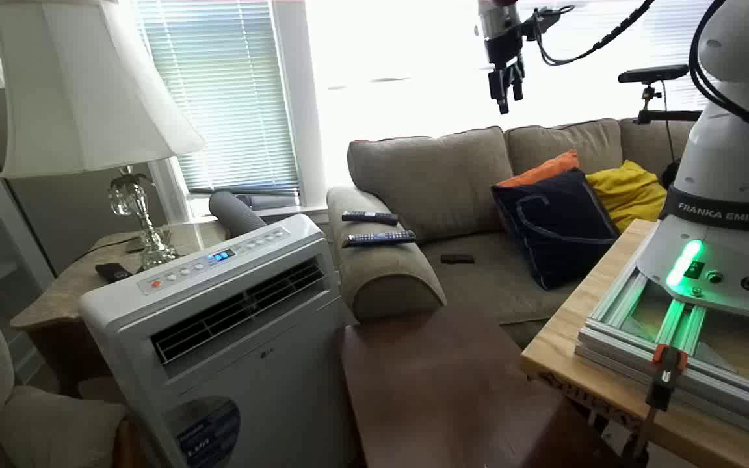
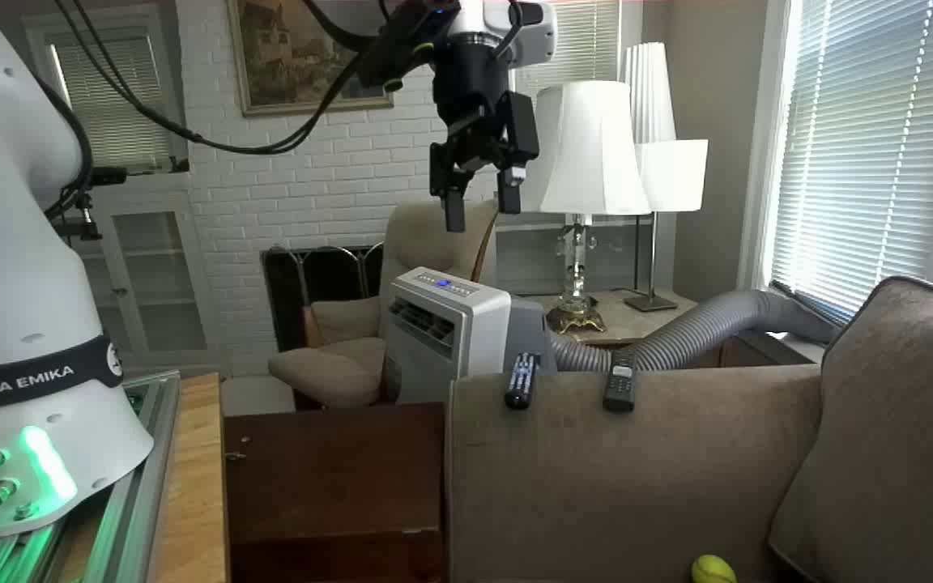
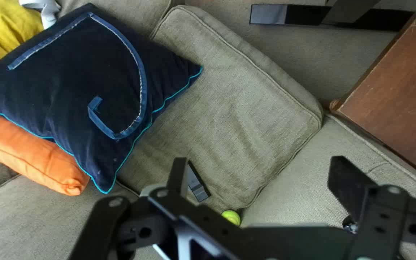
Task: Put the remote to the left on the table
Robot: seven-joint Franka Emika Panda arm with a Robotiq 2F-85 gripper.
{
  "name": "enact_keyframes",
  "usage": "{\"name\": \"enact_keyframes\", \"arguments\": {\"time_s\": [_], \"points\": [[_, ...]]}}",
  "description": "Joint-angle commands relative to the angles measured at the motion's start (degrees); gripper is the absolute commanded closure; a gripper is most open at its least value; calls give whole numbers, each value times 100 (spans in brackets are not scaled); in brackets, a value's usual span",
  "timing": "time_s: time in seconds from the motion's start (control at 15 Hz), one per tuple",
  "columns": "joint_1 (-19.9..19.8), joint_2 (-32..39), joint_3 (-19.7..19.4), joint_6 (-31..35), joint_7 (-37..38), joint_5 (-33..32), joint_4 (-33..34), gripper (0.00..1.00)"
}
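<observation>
Room: I see a white brick wall (image 2: 304, 198) and lowered blinds (image 1: 225, 97).
Sofa (image 1: 426, 182): beige, its rounded arm (image 1: 384, 268) toward the tabletop (image 1: 439, 390).
Tabletop: low, plain, dark brown, between the sofa arm and a pale wooden bench (image 2: 191, 470).
Air conditioner (image 1: 290, 390): white, just beside the tabletop.
Jaws: spread apart, high above the sofa.
Remotes (image 1: 379, 239): two lie side by side on the sofa arm.
Slim dark remote (image 1: 457, 259): on the seat (image 3: 237, 122); I can't tell from here which of the three the task means.

A far white brick wall (image 2: 321, 190) is hung with a framed picture (image 2: 280, 61). A beige sofa (image 1: 452, 198) is backlit by a bright window (image 1: 404, 55).
</observation>
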Motion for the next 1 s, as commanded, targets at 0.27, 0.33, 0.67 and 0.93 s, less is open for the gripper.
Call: {"name": "enact_keyframes", "arguments": {"time_s": [0.27,0.33,0.67,0.93], "points": [[195,79,-22,188,-201,-5,-1,0],[242,126,-7,202,-279,-18,30,0],[512,557,-1,531,-882,348,281,0],[704,1275,52,944,-1822,874,740,0]]}}
